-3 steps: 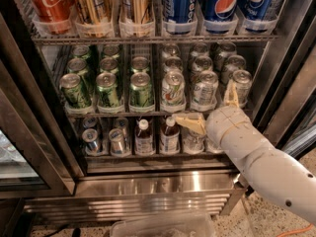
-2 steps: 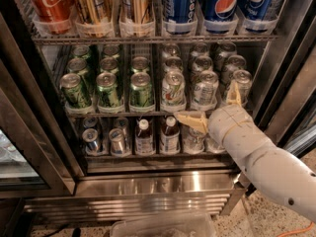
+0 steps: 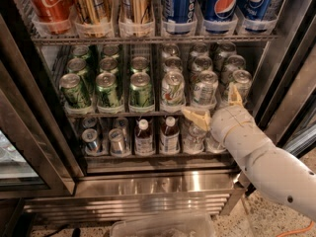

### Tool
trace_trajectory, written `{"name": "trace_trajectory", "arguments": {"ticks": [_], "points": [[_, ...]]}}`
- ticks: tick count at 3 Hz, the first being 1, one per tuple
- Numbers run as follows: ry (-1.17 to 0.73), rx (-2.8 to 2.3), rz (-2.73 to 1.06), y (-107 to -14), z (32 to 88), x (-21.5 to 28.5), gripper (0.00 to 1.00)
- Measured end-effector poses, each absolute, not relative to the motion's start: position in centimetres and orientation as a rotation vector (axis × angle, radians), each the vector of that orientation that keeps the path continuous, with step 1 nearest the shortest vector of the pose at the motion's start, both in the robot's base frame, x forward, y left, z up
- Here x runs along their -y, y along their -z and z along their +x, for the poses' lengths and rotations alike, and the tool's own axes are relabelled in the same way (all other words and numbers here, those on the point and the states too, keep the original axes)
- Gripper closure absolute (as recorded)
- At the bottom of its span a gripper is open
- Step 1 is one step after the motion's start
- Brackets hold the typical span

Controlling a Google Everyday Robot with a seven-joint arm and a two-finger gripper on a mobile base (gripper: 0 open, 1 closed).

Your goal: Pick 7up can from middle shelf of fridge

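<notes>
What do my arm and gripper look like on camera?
The arm is a thick, rounded, off-white shell with segment seams and a small dark dot. The gripper, in front of the middle shelf, has two pale yellowish, wedge-shaped fingers.

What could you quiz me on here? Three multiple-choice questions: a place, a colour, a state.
1. Where is the gripper?
A. By the cola cans on the top shelf
B. Before the right end of the middle shelf
C. Down at the steel base
2. What colour are the cans in the middle shelf's three left lanes?
A. Blue
B. Red
C. Green
3. What state is the gripper in?
A. Open, holding nothing
B. Shut on a can
C. Shut on a bottle

Answers: 1 B, its fingers reach before the silver-white cans there; 2 C, green cans fill those lanes; 3 A, the fingers are spread wide, gripping nothing.
</notes>
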State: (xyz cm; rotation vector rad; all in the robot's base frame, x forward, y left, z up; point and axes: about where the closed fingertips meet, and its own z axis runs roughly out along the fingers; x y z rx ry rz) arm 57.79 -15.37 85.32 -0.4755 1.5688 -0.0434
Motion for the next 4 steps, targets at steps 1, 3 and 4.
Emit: {"name": "trace_trajectory", "arguments": {"ticks": [1,3,4], "points": [[0.061,-1.581,-0.446,-84.51,58.26,16.33,0.13],[0.063,-1.576,-0.429,-83.55,58.82,16.49,0.26],[0.057,-1.564,-0.436,-83.52,59.04,15.86,0.28]]}}
